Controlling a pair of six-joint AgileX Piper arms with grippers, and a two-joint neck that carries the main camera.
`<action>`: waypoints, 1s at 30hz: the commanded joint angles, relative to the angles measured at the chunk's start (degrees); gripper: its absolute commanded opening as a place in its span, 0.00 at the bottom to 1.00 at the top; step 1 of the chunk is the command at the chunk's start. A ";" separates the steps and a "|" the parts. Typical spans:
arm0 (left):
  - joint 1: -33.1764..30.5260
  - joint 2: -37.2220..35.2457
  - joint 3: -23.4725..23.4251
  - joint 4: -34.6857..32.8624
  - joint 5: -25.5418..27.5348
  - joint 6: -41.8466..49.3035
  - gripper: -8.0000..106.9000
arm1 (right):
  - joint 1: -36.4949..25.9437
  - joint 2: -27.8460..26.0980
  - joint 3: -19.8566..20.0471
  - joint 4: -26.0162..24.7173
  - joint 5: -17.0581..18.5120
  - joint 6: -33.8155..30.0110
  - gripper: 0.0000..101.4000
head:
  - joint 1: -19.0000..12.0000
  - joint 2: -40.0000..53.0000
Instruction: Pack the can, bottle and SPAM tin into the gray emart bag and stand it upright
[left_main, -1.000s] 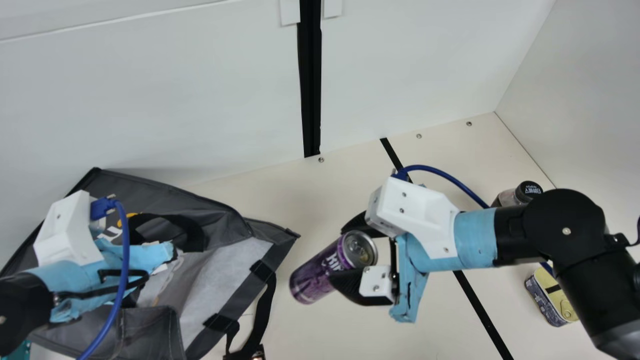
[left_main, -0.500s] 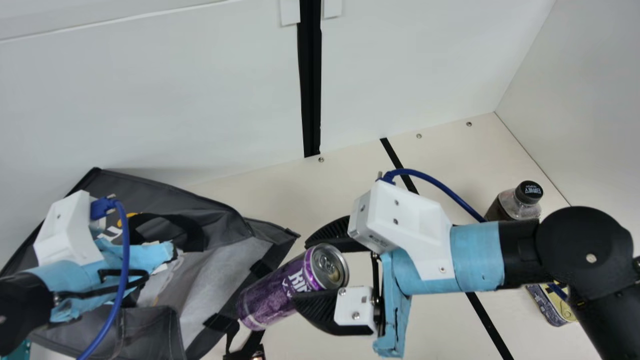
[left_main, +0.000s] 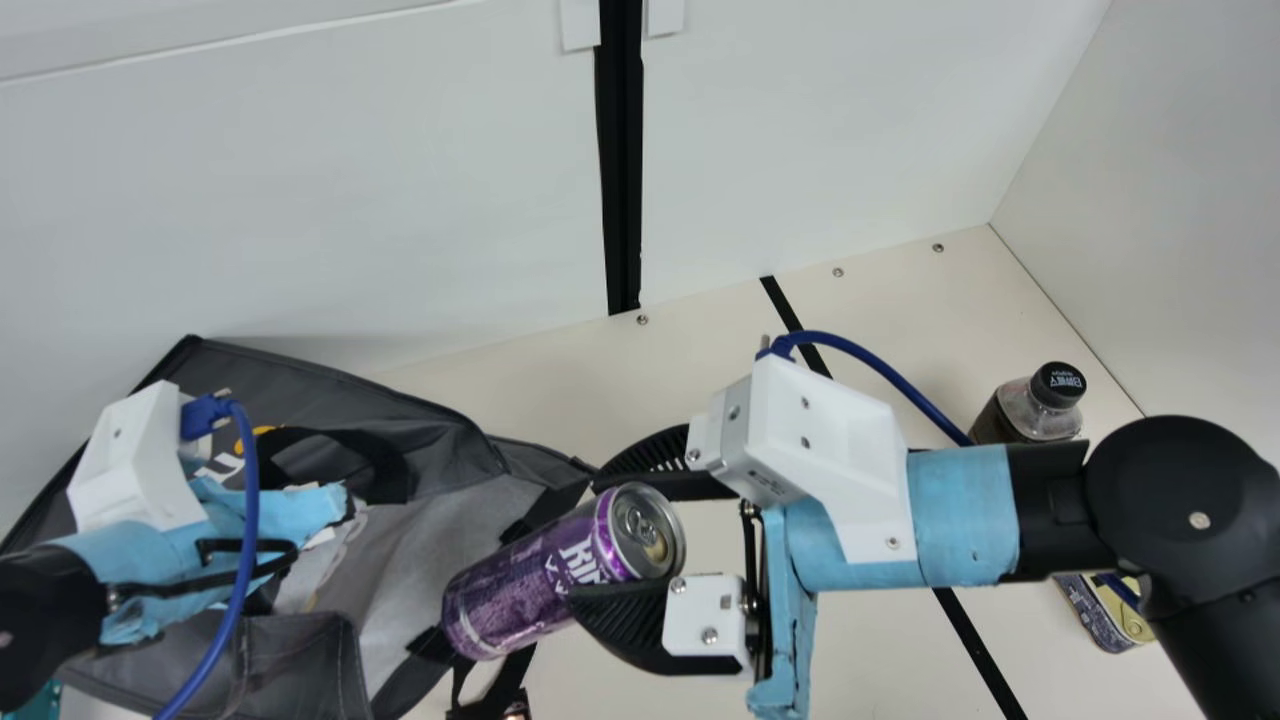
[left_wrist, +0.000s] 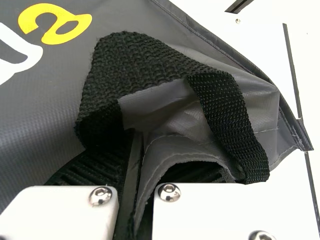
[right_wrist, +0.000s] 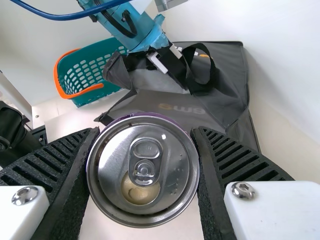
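Observation:
At the main view's left, my left gripper (left_main: 340, 505) is at the gray bag (left_main: 430, 560); in the left wrist view the left gripper (left_wrist: 134, 185) is shut on the bag's edge (left_wrist: 175, 150), beside a black strap. My right gripper (left_main: 630, 530) is shut on the purple can (left_main: 540, 580), held tilted at the bag's open mouth. The right wrist view has the can's top (right_wrist: 143, 170) between the ribbed fingers of the right gripper (right_wrist: 145, 165). Beyond the right arm stands the dark bottle (left_main: 1030, 410); the SPAM tin (left_main: 1100, 610) is partly behind that arm.
A teal basket with an orange rim (right_wrist: 61, 80) stands beyond the bag in the right wrist view. A black strap with a buckle (left_main: 515, 705) hangs from the bag's near side. White walls rise behind and to the right of the table.
My right gripper has carried the can left and nearer the camera, up to the bag's opening. The bottle has come out from behind the right arm. My left arm has kept still.

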 joint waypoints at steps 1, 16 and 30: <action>0.00 0.00 0.00 0.00 0.00 0.00 0.00 | -0.18 0.01 0.34 0.14 0.02 -0.83 0.00 | -1.30 -0.05; 0.00 0.00 0.00 0.00 0.00 0.00 0.00 | -2.96 0.49 4.23 2.74 0.02 -7.64 0.00 | -1.30 -0.05; 0.00 0.00 0.00 0.00 0.00 0.00 0.00 | -5.84 1.10 6.86 5.13 0.02 -11.82 0.00 | -1.30 -0.05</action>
